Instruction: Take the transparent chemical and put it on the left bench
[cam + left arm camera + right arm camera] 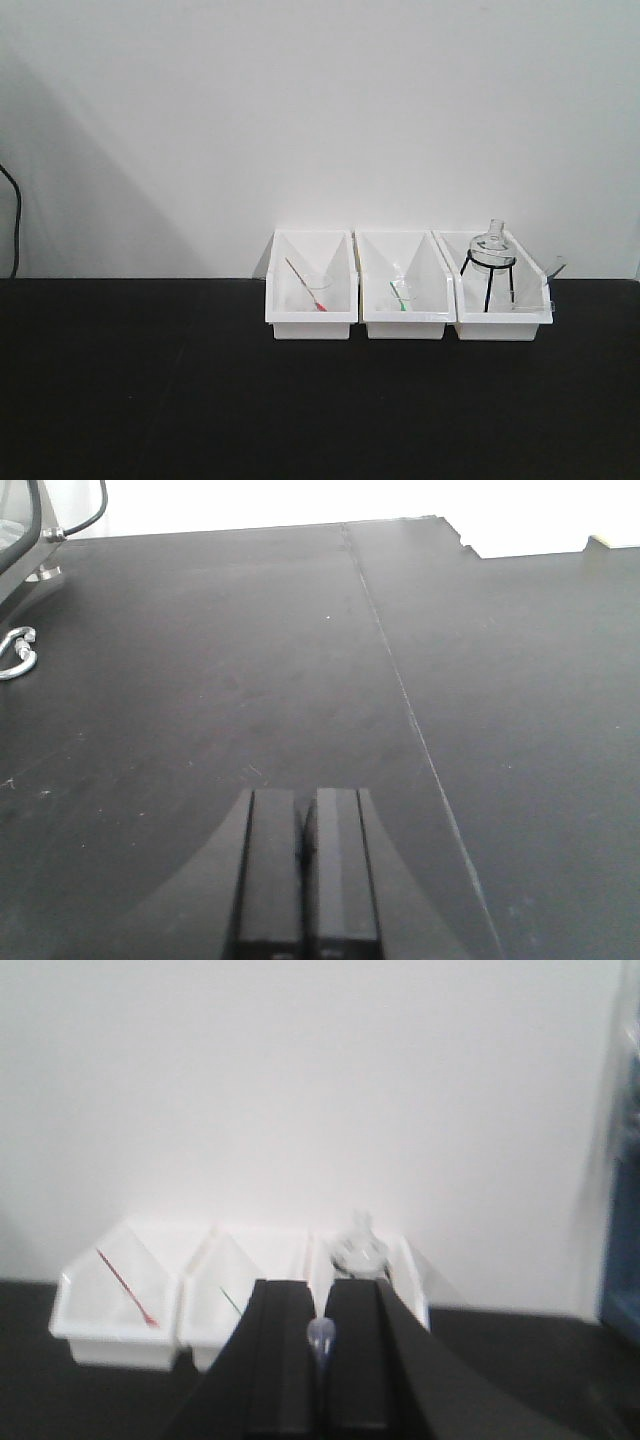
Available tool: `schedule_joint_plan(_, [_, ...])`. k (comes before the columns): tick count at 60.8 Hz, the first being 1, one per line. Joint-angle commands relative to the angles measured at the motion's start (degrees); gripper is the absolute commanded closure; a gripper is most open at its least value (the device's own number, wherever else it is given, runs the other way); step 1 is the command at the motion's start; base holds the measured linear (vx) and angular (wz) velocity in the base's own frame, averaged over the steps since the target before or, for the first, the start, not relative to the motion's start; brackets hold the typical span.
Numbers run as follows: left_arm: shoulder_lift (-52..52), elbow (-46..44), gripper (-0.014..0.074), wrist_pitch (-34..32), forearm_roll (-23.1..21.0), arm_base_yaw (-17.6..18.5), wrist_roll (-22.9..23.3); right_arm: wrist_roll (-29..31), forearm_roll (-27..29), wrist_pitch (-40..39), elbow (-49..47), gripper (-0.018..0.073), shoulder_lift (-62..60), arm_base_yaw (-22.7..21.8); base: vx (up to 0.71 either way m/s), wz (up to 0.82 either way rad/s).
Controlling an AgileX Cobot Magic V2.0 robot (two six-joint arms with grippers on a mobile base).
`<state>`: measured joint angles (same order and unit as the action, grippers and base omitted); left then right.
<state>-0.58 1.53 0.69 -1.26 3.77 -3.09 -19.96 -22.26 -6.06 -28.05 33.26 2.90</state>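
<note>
The transparent chemical (525,298) is a faint clear beaker in the rightmost of three white bins (505,325), beside a glass flask on a black tripod (493,248); its rod tip pokes past the bin's right wall. The bins stand on a black bench top (150,380) against the wall. No arm shows in the front view. My right gripper (318,1285) points at the bins from a distance, jaws nearly together, with a small pale bluish blob I cannot identify in the slit. My left gripper (305,792) is shut and empty over a black counter (200,700); I cannot tell whether that is the left bench.
The left bin (311,320) holds a beaker with a red stick (318,293). The middle bin (405,322) holds one with a green stick (403,297). A black cable (12,220) hangs at far left. A metal carabiner (18,652) lies on the counter.
</note>
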Motion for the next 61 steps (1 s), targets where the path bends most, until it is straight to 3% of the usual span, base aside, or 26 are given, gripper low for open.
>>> schedule_joint_plan(1, [-1.1,0.9,0.06,-4.5,0.0,0.1,0.4,-2.1,-0.6,-20.1,-1.8,0.0561,7.1,1.0,0.0,0.0])
schedule_joint_plan(9, [-1.1,0.9,0.06,-4.5,0.0,0.1,0.4,-7.0,-6.1,-35.9,-1.8,0.0561,19.1,2.6,0.0,0.0])
schedule_joint_plan(22, [-1.1,0.9,0.06,-4.5,0.0,0.1,0.4,-7.7,-17.0,-54.4,-1.8,0.0561,37.1,3.5,0.0,0.0])
schedule_joint_plan(45, [-1.1,0.9,0.06,-4.5,0.0,0.1,0.4,-7.8,-19.7,-56.8,-1.8,0.0545,54.0,3.5,0.0,0.0])
schedule_joint_plan(55, [-1.1,0.9,0.06,-4.5,0.0,0.1,0.4,-3.5,-22.0,-57.8,-1.8,0.0435,57.5,3.5,0.0,0.0])
schedule_joint_plan(61, [-1.1,0.9,0.06,-4.5,0.0,0.1,0.4,-2.9,-23.6,-57.8,-1.8,0.0307,58.0,3.5,0.0,0.0])
